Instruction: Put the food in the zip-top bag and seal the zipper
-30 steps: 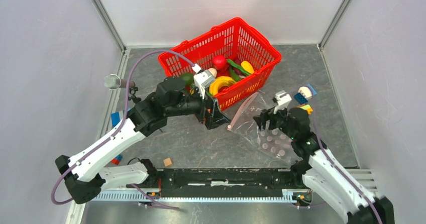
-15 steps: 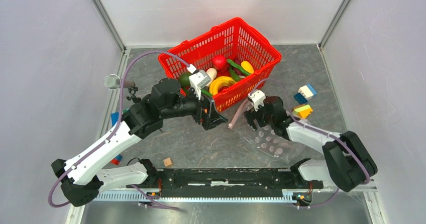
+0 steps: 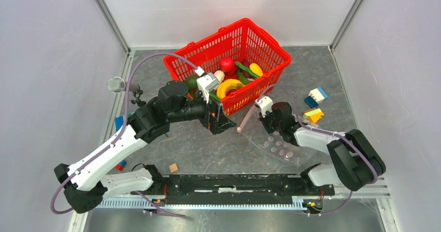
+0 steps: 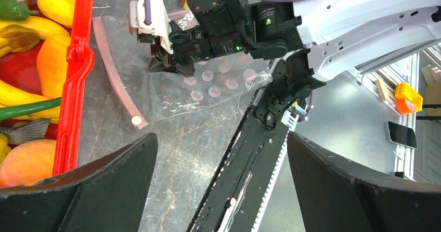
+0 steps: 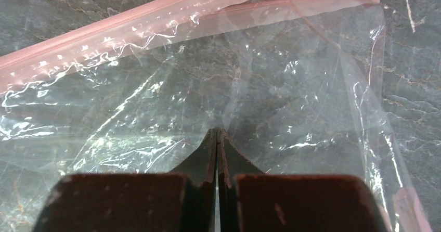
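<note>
One bag (image 3: 276, 147) lies flat, pinched by the right claw (image 5: 217, 132). Left claw (image 4: 221, 139) spread, empty, beside the basket (image 3: 258, 88).

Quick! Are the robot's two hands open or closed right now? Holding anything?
Left gripper: fingers wide open, holding nothing.
Right gripper: fingers shut, pinching the zip-top bag.

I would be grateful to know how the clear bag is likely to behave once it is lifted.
Probably floppy: the bag puckers around the shut right pincer. Likely light, being thin, flat and empty. Its glossy film may slip.
</note>
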